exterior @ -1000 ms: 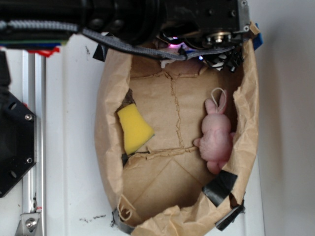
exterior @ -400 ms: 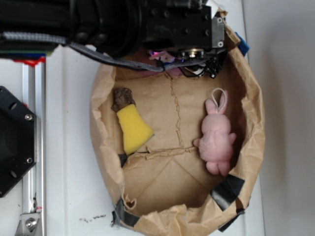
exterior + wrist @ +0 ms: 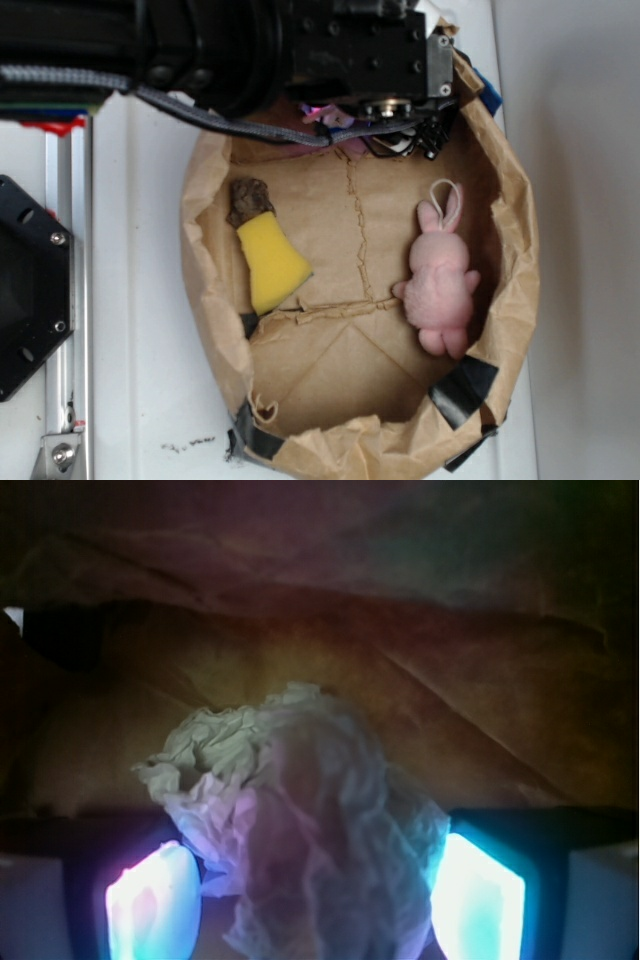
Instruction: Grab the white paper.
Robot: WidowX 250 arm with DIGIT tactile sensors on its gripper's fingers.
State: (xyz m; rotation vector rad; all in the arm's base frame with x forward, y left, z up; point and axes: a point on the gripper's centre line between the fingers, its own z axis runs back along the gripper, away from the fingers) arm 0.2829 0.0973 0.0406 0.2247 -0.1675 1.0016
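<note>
I'm looking at a robot lab bench rather than a home: a plain white tabletop (image 3: 140,300) with a bolted metal rail (image 3: 68,300) and black mounting hardware (image 3: 25,290) at its left edge. The taped-up brown paper bag (image 3: 515,240) holds staged test props, a yellow sponge (image 3: 272,262) and a pink toy rabbit (image 3: 440,285).

Paper wad (image 3: 300,820) sits btwn end effector (image 3: 315,905) pads, inside bag (image 3: 215,300) w/ sponge (image 3: 272,262) left, plush bunny (image 3: 440,285) right.
</note>
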